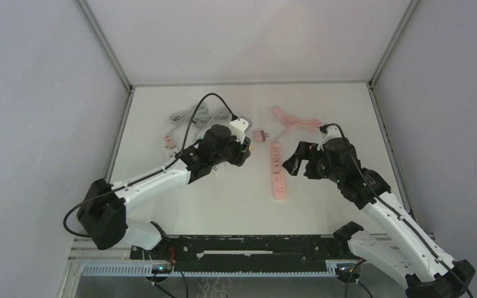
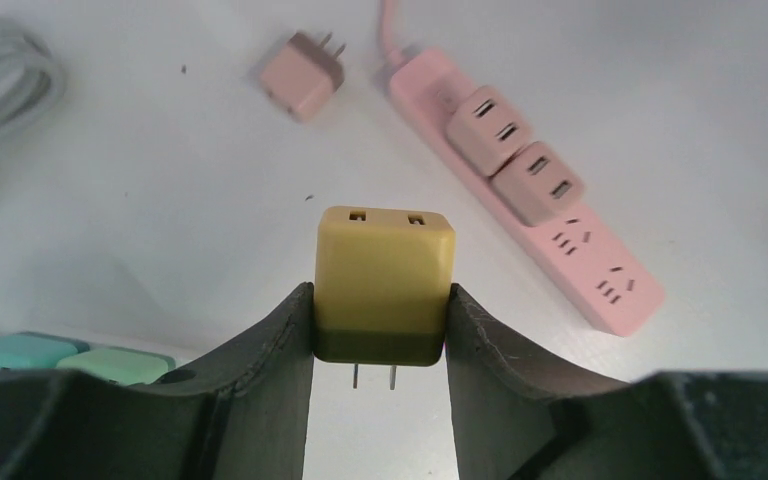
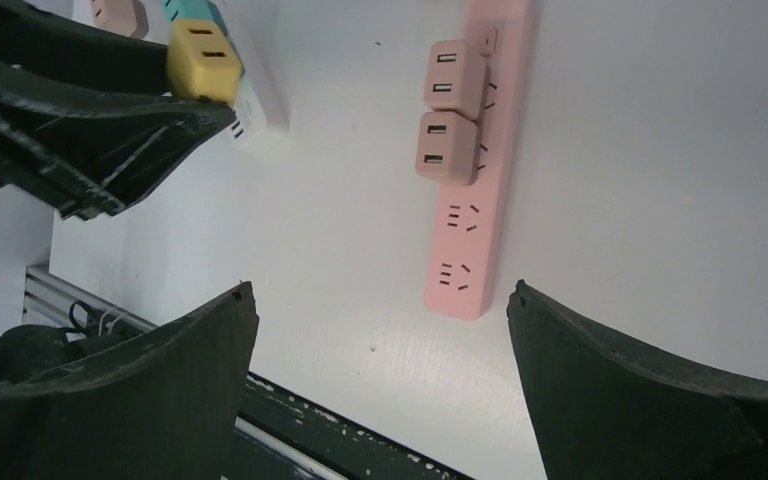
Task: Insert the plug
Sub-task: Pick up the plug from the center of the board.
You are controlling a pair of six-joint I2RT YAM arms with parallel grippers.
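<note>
Left wrist: yellow plug [image 2: 385, 270] in left gripper [image 2: 380, 303]; two adapters [image 2: 488, 128] in power strip [image 2: 605, 280].

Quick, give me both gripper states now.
Left gripper: shut on the yellow plug.
Right gripper: open, holding nothing.

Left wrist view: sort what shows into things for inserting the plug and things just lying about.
For the job: yellow square plug block, gripped by the left claw; long pink plastic power strip, two sockets free.
Lying about: loose pink square plug block; coiled grey cable; teal plug block; green plug block, both lower left.
</note>
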